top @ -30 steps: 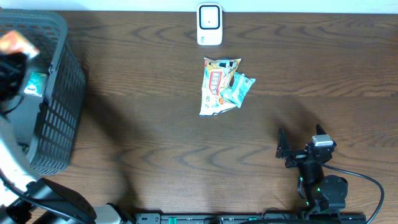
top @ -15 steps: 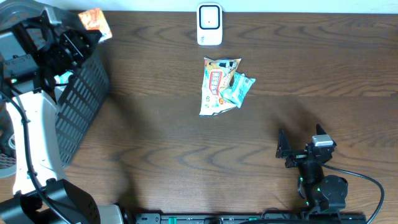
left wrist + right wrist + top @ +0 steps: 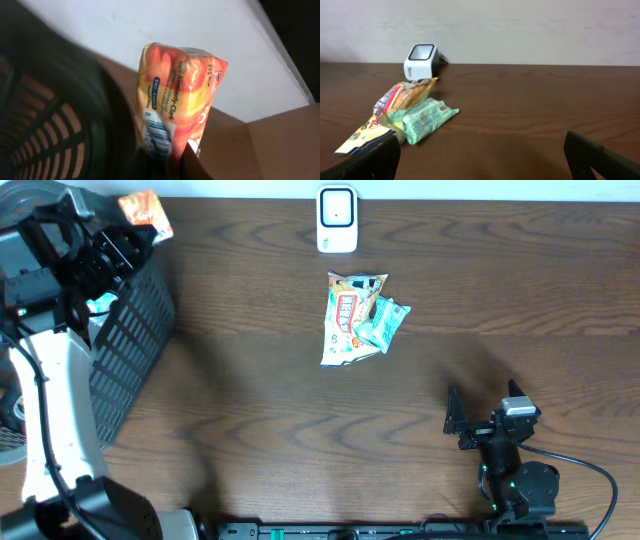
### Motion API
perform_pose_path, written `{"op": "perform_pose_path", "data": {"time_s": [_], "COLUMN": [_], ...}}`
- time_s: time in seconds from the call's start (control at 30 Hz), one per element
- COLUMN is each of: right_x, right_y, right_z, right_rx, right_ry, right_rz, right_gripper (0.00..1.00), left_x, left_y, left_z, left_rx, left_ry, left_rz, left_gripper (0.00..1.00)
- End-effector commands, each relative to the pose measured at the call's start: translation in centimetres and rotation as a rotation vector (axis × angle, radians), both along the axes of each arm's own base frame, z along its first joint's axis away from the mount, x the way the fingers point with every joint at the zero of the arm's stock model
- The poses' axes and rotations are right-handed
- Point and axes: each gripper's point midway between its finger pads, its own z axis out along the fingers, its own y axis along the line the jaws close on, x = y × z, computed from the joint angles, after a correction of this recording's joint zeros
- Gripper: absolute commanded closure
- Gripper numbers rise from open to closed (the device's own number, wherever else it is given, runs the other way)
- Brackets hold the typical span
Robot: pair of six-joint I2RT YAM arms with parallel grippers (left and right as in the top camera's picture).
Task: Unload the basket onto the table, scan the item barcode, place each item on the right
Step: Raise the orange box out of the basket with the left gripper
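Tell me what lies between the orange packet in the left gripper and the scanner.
Nothing: the overhead view shows only bare table between the orange packet and the scanner.

A dark mesh basket (image 3: 130, 345) stands at the left end of the wooden table (image 3: 300, 440).
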Motion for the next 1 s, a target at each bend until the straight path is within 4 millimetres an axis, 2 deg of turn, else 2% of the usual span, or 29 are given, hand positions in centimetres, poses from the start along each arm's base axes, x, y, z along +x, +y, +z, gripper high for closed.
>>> {"op": "perform_pose_path", "data": {"time_s": [0.0, 0.07, 0.13, 0.23, 0.33, 0.37, 0.43, 0.53, 0.63, 0.73, 0.8, 0.97], "right_x": [0.0, 0.0, 0.0, 0.0, 0.0, 0.0, 0.0, 0.0, 0.0, 0.0, 0.0, 0.0], "right_y": [0.1, 0.1, 0.1, 0.1, 0.1, 0.1, 0.1, 0.1, 0.1, 0.1, 0.1, 0.1], "right_z": [-0.1, -0.1, -0.1, -0.1, -0.1, -0.1, -0.1, -0.1, -0.1, -0.1, -0.1, -0.1], "right_rx": [-0.015, -0.015, -0.015, -0.015, -0.015, -0.015, -0.015, -0.015, -0.015, -0.015, -0.015, -0.015], "right_ry": [0.001, 0.001, 0.001, 0.001, 0.001, 0.001, 0.001, 0.001, 0.001, 0.001, 0.001, 0.001], "right_rz": [0.001, 0.001, 0.001, 0.001, 0.001, 0.001, 0.001, 0.001, 0.001, 0.001, 0.001, 0.001], "right_gripper": [0.01, 0.01, 0.01, 0.01, 0.01, 0.01, 0.01, 0.01, 0.01, 0.01, 0.01, 0.01], "left_x": [-1.9, -3.0, -3.8, -4.6, -4.4, -4.2, -3.8, -3.0, -1.6, -0.4, 0.2, 0.2], "left_y": [-0.4, -0.9, -1.6, -2.9, -3.3, -3.2, -3.3, -3.9, -4.2, -3.6, -2.5, 1.8], "left_z": [5.4, 7.1, 7.9, 7.2, 4.3, 2.0, -0.7, -3.7, -5.9, -7.2, -7.6, -7.2], "left_rx": [0.088, 0.102, 0.105, 0.090, 0.106, 0.152, 0.223, 0.302, 0.403, 0.561, 0.679, 0.912], "left_ry": [-0.153, -0.193, -0.203, -0.158, -0.033, 0.050, 0.140, 0.228, 0.265, 0.262, 0.260, 0.293], "left_rz": [0.013, 0.013, 0.004, -0.018, 0.027, 0.071, 0.105, 0.131, 0.159, 0.189, 0.231, 0.403], "left_gripper": [0.93, 0.94, 0.93, 0.93, 0.92, 0.93, 0.93, 0.93, 0.93, 0.93, 0.93, 0.93]}}
